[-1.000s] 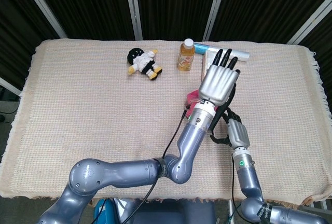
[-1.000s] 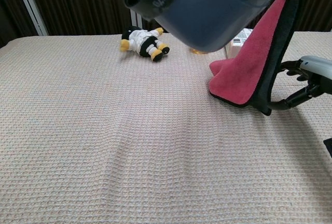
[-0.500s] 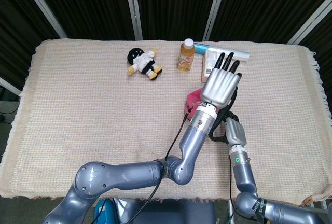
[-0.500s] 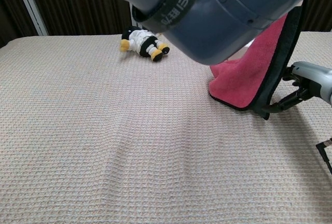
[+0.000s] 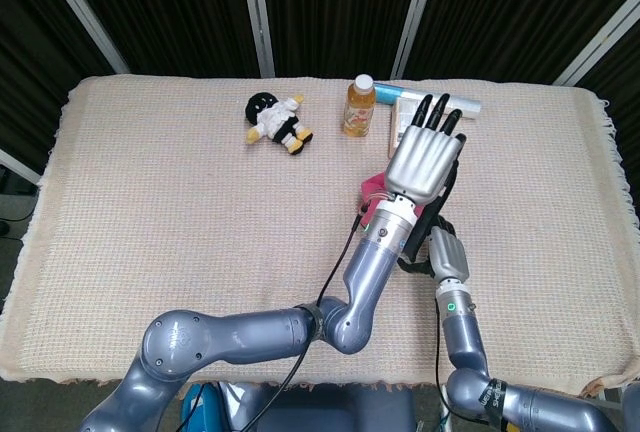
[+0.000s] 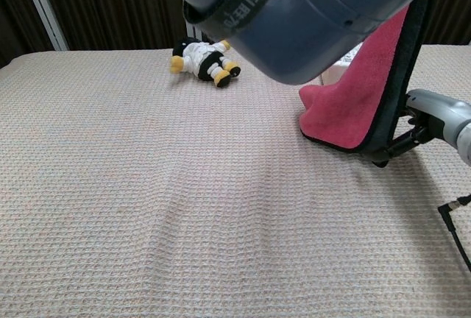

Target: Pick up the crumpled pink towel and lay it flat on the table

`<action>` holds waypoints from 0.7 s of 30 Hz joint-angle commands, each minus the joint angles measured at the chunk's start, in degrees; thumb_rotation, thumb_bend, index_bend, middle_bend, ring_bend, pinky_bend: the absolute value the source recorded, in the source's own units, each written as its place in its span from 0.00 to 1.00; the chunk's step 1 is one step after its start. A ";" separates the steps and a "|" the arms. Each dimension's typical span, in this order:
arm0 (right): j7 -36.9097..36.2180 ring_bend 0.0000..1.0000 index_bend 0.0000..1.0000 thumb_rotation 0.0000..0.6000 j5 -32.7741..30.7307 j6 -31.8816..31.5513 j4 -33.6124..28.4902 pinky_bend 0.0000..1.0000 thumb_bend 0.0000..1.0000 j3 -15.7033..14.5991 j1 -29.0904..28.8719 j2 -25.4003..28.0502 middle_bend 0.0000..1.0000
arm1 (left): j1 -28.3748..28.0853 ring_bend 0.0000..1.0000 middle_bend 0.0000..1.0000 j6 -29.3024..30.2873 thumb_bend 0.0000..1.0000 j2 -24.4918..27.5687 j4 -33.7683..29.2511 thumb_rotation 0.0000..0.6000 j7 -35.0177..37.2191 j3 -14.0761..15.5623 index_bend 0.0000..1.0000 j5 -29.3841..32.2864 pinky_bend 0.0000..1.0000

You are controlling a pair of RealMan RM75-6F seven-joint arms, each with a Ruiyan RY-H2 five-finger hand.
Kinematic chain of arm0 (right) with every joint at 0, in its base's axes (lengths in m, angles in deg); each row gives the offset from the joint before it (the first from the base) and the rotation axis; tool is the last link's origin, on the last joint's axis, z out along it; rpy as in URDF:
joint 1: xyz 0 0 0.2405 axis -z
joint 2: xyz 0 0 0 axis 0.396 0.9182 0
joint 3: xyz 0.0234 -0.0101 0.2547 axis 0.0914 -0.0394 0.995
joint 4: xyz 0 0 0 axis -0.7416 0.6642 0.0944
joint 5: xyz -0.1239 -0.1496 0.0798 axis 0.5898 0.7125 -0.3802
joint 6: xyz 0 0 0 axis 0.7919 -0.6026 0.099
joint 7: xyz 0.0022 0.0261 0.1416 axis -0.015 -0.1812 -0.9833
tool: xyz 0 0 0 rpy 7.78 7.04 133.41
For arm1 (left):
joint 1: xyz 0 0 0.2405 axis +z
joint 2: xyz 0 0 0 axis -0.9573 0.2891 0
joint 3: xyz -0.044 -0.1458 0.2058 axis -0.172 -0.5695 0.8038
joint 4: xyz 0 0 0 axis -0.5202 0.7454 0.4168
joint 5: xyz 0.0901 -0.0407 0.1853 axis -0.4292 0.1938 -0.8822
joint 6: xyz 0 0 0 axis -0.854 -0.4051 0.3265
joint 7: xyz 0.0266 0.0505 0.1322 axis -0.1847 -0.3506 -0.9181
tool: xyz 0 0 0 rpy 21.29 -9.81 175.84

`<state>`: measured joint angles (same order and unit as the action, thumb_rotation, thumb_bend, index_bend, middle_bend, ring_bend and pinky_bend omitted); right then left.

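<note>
Left hand (image 5: pixel 424 160): raised above the table (image 5: pixel 150 202), back of the hand toward the head camera, fingers straight and slightly apart, pointing away from the robot. It grips the pink towel; its forearm fills the top of the chest view.

Right hand (image 5: pixel 448 252): low, just behind and under the left wrist, at the near edge of the towel. In the chest view its dark fingers (image 6: pixel 397 143) sit at the towel's black border; whether they clamp the cloth cannot be told.

Pink towel (image 6: pixel 352 97): hangs under the left hand, lifted and sloping, its lower edge touching the table. Only a small pink patch (image 5: pixel 372 190) shows beside the left wrist from above.

Beyond the left fingertips: white box (image 5: pixel 400 120), orange bottle (image 5: pixel 359 107) to its left, plush toy (image 5: pixel 277 121) further left.

Change from half a second ago: the left hand has shifted slightly away from the robot; the right hand has moved slightly left; the towel's lower edge sits a little further right in the chest view.
</note>
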<state>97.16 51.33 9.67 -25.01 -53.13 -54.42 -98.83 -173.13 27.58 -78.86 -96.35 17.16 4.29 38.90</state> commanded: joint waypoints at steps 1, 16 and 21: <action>0.09 0.00 0.50 1.00 -0.84 0.52 1.36 0.00 0.28 0.05 -0.32 -0.69 0.05 | 0.54 0.00 0.17 0.23 0.57 0.55 -0.52 1.00 0.44 0.13 0.60 -0.37 0.00; -1.26 0.00 0.60 1.00 0.79 -0.99 0.73 0.00 0.51 0.00 0.77 -0.14 0.12 | 4.59 0.00 0.17 2.85 0.57 4.38 -7.13 1.00 -0.90 1.77 0.60 -0.78 0.00; -1.92 0.00 0.60 1.00 1.05 -0.99 0.55 0.00 0.51 -0.09 1.35 0.51 0.12 | 5.68 0.00 0.17 3.92 0.57 6.00 -9.21 1.00 -1.57 2.05 0.60 -1.15 0.00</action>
<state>95.32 52.34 8.65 -24.41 -53.21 -53.14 -98.38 -167.73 31.26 -73.14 -105.20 15.76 6.27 37.81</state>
